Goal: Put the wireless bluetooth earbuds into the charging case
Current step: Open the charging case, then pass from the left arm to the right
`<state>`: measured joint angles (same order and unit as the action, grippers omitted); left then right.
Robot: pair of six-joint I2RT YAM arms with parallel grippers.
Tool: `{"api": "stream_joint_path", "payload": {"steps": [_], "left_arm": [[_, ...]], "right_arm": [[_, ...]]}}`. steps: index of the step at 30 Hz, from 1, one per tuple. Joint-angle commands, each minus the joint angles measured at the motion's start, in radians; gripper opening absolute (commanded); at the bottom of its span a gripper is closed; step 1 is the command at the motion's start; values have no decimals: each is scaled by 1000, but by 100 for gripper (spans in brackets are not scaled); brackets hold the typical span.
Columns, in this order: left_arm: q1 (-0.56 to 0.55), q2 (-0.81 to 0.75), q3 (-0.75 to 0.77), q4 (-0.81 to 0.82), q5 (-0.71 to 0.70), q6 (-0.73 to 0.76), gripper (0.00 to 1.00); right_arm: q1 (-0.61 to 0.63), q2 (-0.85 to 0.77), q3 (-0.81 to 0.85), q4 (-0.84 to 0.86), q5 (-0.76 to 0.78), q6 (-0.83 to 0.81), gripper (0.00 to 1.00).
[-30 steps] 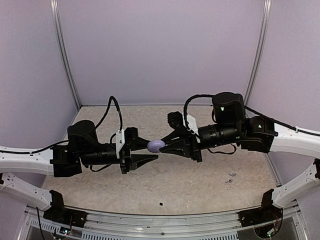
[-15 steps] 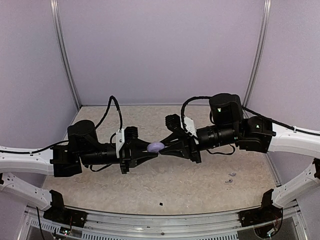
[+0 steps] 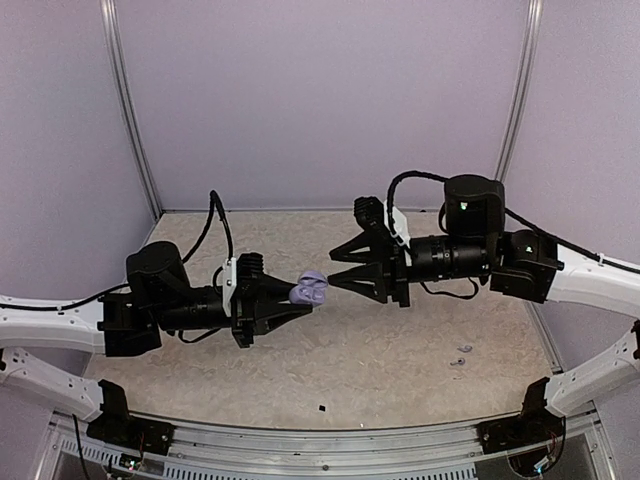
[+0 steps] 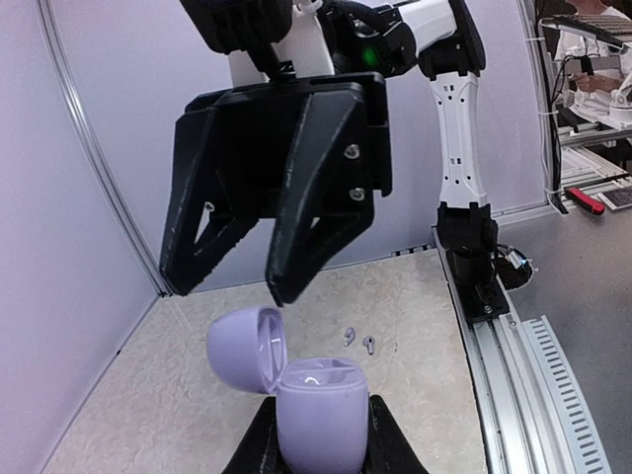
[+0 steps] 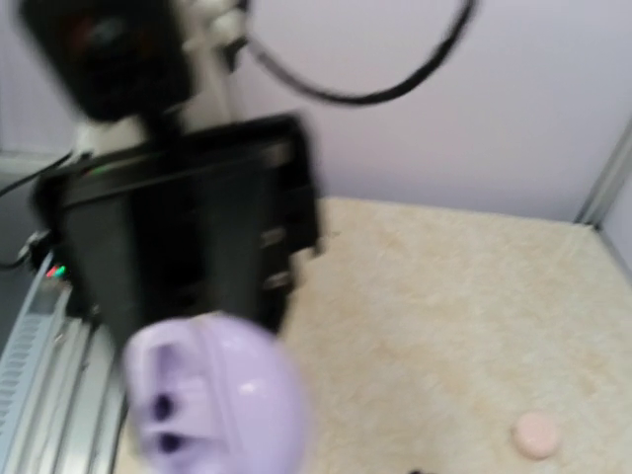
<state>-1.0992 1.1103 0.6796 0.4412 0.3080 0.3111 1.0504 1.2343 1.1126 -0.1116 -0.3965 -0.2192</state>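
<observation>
The beige speckled surface (image 3: 380, 380) carries little: two earbuds (image 4: 358, 340) lying just beside each other on its right side, near the right arm's base rail (image 4: 513, 346), a tiny black speck (image 3: 322, 409) by the near edge, and a round pink thing (image 5: 538, 434) that shows only in the blurred right wrist view. Nothing lies between the earbuds and the arms, yet they are well apart from the case and down on the surface (too small to tell which way their stems point).

The lilac charging case (image 3: 312, 288) hangs in mid-air between the two arms, clamped at its base by the left gripper (image 3: 296, 303), whose fingers (image 4: 259, 446) press on both its sides. Its long axis runs along that gripper's reach, with the open mouth pointing at the right arm. The lid (image 4: 247, 348) is swung open to one side, its hollow showing.

The right gripper (image 4: 227, 291) faces the case's mouth, near it but not touching, its jaws spread partway and holding nothing.
</observation>
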Motion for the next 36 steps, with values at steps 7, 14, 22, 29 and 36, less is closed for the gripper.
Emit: {"api": "stream_joint_path", "payload": {"steps": [7,14,22,29,36], "left_arm": [[11,-31,-45,112,58,-18,3],[28,-32,-52,140,87,-34,3],[23,-24,-46,154,100,-30,4],[18,-11,-46,163,88,-26,4],[15,-3,-39,162,85,-17,4]], "right_arm": [[-49,-41,-36,107,-123,57,45],[-49,-14,-29,107,-264,58,51],[-49,42,-2,110,-211,70,50],[-49,52,-5,188,-229,92,43],[-49,74,5,220,-247,107,40]]}}
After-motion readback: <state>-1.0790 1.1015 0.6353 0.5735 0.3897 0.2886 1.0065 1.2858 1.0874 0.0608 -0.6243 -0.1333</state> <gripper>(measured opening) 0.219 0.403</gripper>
